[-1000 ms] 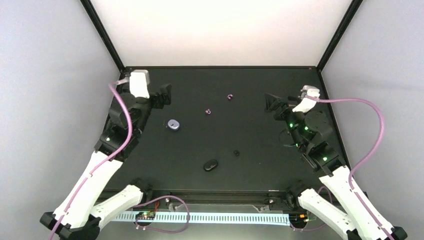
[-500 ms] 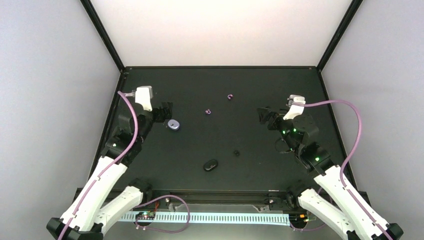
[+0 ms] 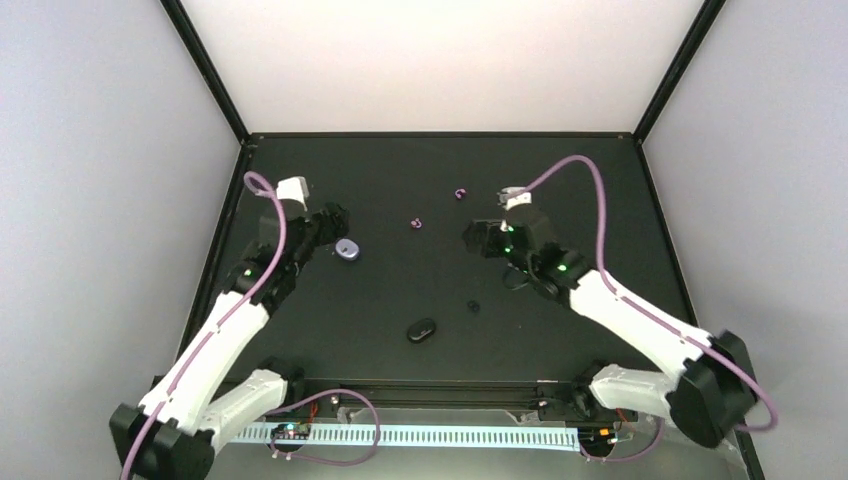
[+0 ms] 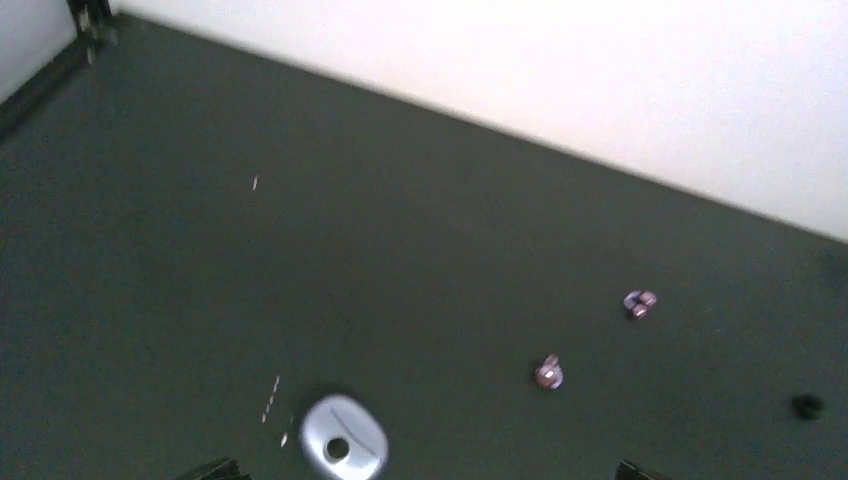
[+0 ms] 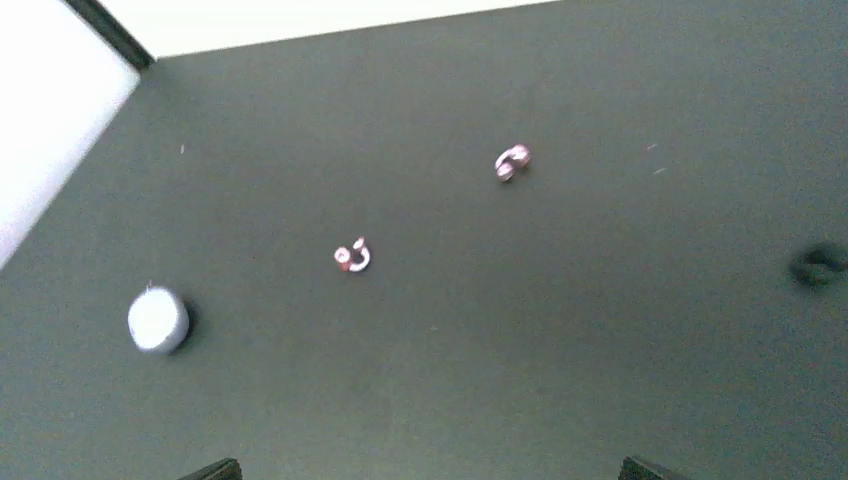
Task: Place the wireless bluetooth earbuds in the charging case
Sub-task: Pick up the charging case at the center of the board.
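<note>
Two pinkish-purple earbuds [image 3: 417, 223] [image 3: 460, 193] lie apart on the black table, behind the middle. They also show in the left wrist view [image 4: 548, 373] [image 4: 640, 303] and the right wrist view [image 5: 352, 257] [image 5: 512, 161]. A lilac oval case [image 3: 347, 249] lies shut at the left, also in the wrist views [image 4: 342, 440] [image 5: 158, 320]. My left gripper [image 3: 335, 222] [image 4: 420, 472] is open and empty, just behind the case. My right gripper [image 3: 472, 238] [image 5: 430, 472] is open and empty, right of the nearer pink earbud.
A small black earbud [image 3: 473, 306] [image 4: 806, 405] and a black oval case [image 3: 421, 329] lie near the table's front middle. A small dark blurred thing [image 5: 818, 265] shows at the right of the right wrist view. Walls stand at the back and sides.
My right arm has swung left from the right side toward the table's middle. My left gripper has come forward and right, close to the lilac case. The earbuds and cases have not moved.
</note>
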